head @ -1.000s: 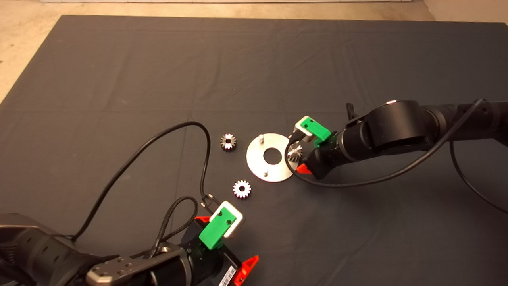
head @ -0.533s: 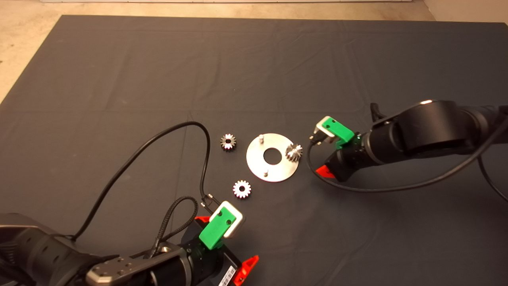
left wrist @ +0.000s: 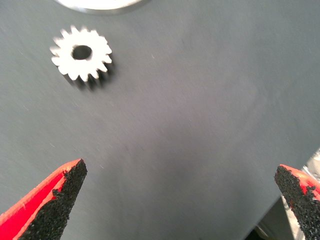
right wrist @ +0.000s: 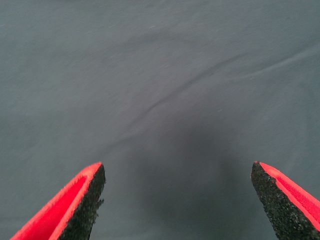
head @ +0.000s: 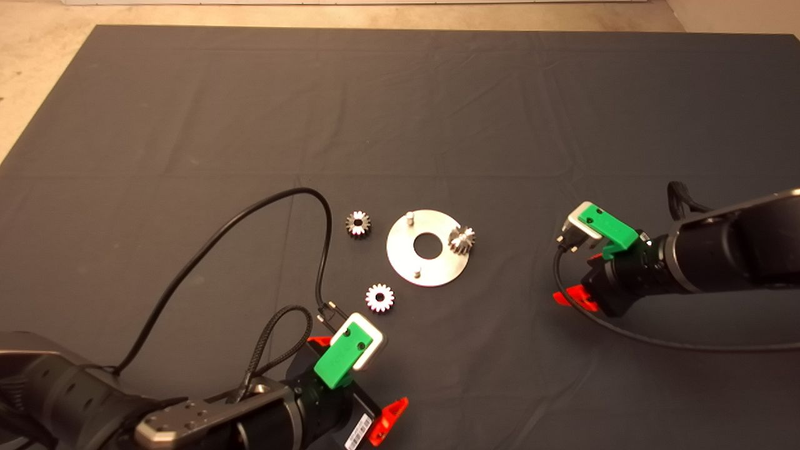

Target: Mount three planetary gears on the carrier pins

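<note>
One planetary gear (head: 462,240) sat on a pin at the carrier disc's (head: 427,248) right edge, two gears (head: 358,224) (head: 380,297) lay loose beside it; right gripper (head: 578,297) wide apart, empty, well clear; left gripper (head: 353,381) spread, empty, near the nearer gear for pickup.

We note: dark mat (head: 437,106), creased, covers table | pale floor (head: 37,56) shows beyond its far edge

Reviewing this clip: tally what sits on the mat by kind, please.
Planetary gears: 3, two loose on the mat, one on the disc
Bare carrier pins: 2
Carrier disc: 1
Total: 6
</note>
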`<act>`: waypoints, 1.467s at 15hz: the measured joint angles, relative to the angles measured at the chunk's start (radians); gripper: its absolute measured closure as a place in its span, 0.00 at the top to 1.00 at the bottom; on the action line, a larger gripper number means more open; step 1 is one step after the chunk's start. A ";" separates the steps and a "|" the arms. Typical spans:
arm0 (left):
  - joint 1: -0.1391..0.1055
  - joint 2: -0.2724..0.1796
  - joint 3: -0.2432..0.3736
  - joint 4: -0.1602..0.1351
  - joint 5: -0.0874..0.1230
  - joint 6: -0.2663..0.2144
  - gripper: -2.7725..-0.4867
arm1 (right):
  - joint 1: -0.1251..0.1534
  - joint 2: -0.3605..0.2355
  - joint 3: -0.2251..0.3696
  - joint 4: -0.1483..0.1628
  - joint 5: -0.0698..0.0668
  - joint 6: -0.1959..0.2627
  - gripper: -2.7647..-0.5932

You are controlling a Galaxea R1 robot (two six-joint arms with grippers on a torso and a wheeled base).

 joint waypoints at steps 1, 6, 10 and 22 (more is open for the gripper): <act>-0.002 0.000 0.000 0.000 0.000 0.000 0.99 | 0.004 -0.010 0.018 0.000 0.004 0.005 0.73; -0.064 -0.052 0.000 0.002 0.000 0.003 0.99 | 0.018 -0.061 0.037 0.001 0.003 0.008 0.87; -0.069 -0.092 0.000 0.003 0.001 0.036 0.99 | 0.039 -0.079 0.082 0.000 0.012 0.008 0.92; -0.073 -0.090 -0.087 0.034 -0.054 0.046 0.99 | -0.187 -0.192 0.138 -0.496 0.137 0.224 0.92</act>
